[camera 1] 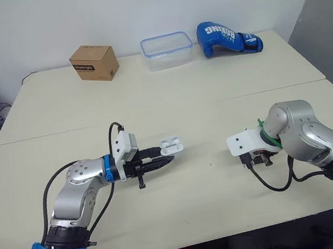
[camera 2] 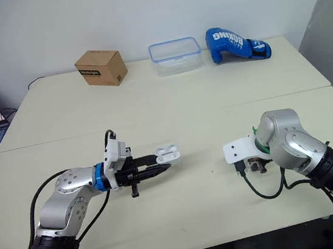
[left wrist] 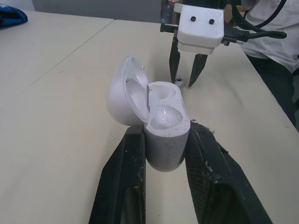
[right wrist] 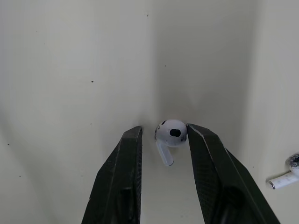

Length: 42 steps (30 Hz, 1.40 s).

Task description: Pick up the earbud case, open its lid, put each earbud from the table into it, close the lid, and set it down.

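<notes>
A: Left gripper, left of centre, clamped on the earbud case, lid open (both sockets empty).
B: Right gripper, right of centre, fingers apart astride one earbud on the table; second earbud nearby. Still to do: both insertions, closing, set-down.

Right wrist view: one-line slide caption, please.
Right gripper, jaws open, straddles one earbud on the table; a second earbud lies nearby.
</notes>
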### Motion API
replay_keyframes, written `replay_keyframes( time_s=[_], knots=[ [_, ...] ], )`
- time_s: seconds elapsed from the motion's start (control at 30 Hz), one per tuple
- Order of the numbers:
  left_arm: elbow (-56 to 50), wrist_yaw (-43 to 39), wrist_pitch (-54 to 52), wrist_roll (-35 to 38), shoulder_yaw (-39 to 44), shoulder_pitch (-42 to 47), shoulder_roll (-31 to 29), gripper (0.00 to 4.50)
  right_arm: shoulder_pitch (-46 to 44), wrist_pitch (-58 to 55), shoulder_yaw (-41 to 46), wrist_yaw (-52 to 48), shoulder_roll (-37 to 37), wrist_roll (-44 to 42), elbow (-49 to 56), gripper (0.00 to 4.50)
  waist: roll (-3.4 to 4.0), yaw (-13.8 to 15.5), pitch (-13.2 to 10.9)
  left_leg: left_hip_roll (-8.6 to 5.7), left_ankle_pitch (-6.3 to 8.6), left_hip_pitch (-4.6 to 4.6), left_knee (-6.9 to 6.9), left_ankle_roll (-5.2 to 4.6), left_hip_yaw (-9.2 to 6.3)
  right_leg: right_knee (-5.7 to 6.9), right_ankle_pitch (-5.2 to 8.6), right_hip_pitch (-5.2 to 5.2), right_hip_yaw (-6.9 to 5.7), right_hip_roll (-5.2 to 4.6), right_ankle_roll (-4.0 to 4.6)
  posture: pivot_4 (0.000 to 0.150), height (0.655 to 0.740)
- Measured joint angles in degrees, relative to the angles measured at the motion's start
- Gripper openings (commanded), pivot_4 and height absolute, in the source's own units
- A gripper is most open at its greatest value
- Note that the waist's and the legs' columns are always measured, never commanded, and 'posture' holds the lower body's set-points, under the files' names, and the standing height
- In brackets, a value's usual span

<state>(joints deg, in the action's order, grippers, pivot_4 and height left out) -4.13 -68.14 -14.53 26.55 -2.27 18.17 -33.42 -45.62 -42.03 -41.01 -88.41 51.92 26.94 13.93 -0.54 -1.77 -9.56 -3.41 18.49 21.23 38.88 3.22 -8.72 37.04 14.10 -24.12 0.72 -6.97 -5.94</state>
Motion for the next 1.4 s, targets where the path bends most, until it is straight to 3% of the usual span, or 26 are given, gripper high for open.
replay_keyframes(
  time_s=[0.27,0.43,0.97,1.13,1.4],
  knots=[
    [0.0,0.0,0.0,-0.1,-0.1,0.0,0.5,0.79,0.0,-0.5,-0.8,0.0,0.0,1.1,0.6,1.52,0.0,0.0,0.0,0.0,0.0,0.0,0.0,0.0,0.0,0.0,0.0,0.0,0.0,0.0,0.0,0.15,0.7307],
    [0.0,0.1,0.0,-0.3,-0.1,0.0,0.6,0.79,0.0,-0.4,-0.8,0.0,0.0,1.3,0.6,0.43,0.0,0.0,0.0,0.0,0.0,0.0,0.0,0.0,0.0,0.0,0.0,0.0,0.0,0.0,0.0,0.15,0.7307],
    [0.3,0.6,0.3,-0.8,0.0,0.0,1.2,0.79,0.2,-3.4,0.2,0.0,-0.1,0.5,1.8,0.41,0.0,0.0,0.0,0.0,0.0,0.0,0.0,0.0,-0.01,0.0,0.0,0.0,0.0,0.0,0.0,0.15,0.7307],
    [3.3,1.7,2.6,-0.9,0.4,0.5,2.8,0.79,0.9,-12.3,10.8,2.2,-3.0,-5.7,5.1,0.41,-0.01,0.0,0.0,0.01,0.0,0.0,0.0,0.0,-0.04,0.02,-0.01,0.0,-0.02,0.0,0.01,0.15,0.7307],
    [10.7,1.2,7.5,-1.2,0.9,3.7,4.5,0.79,8.5,-34.2,29.9,13.4,-20.0,-17.9,15.4,0.41,-0.09,0.2,0.1,-0.04,-0.01,0.02,0.07,0.01,-0.14,0.06,-0.02,0.02,-0.06,-0.03,0.03,0.15,0.7307]
  ],
)
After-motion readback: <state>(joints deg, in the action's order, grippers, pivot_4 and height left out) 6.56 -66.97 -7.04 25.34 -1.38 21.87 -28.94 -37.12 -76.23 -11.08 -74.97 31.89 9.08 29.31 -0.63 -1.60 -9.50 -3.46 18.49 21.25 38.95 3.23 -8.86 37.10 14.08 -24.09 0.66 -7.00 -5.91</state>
